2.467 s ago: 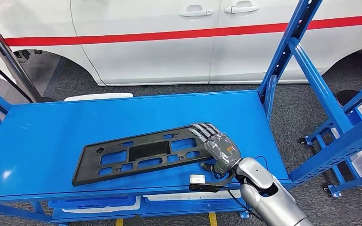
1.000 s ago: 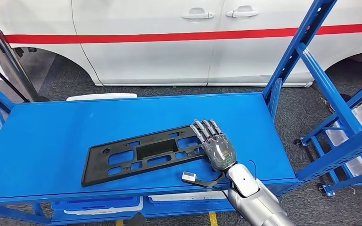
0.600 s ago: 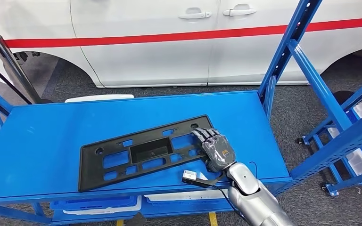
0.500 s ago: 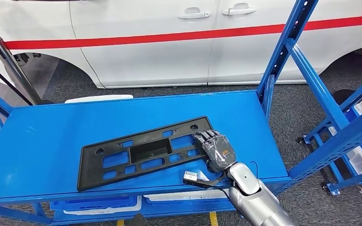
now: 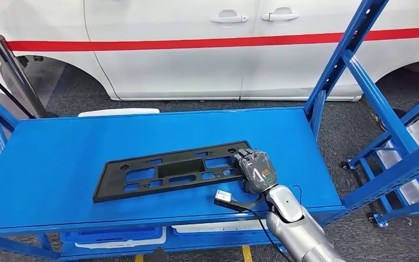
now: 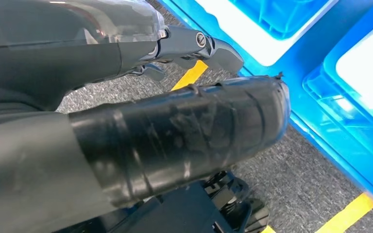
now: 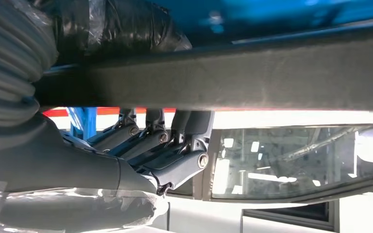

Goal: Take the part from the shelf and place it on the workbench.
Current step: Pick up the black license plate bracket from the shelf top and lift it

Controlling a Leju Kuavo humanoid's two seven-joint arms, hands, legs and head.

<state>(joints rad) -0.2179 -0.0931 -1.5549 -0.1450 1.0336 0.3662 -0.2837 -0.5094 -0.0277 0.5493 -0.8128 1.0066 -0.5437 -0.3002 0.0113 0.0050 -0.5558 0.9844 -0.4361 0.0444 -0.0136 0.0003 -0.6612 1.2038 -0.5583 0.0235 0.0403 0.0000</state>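
- Part (image 5: 172, 171): the long black plastic panel with rectangular cutouts lies across the middle of the blue shelf (image 5: 60, 164), its right end in my right hand; in the right wrist view its dark edge (image 7: 272, 77) runs across between my thumb and fingers.
- White car (image 5: 196, 49) with a red stripe stands behind the shelf, well apart from the panel, on grey carpet.
- Blue frame posts (image 5: 354, 71) rise at the right end of the shelf.
- Blue bins (image 5: 109, 237) with white contents sit on the level under the shelf; they also appear in the left wrist view (image 6: 349, 97), next to yellow floor lines.
- My right hand (image 5: 256, 170) is clamped on the right end of the panel, fingers (image 7: 150, 141) curled over one side and the thumb on the other.
- My left hand (image 6: 126, 97) hangs low over the carpet; it is open and empty.
- Small black and white box (image 5: 223, 197) on a cable sits at my right wrist, just beside the shelf's front edge.
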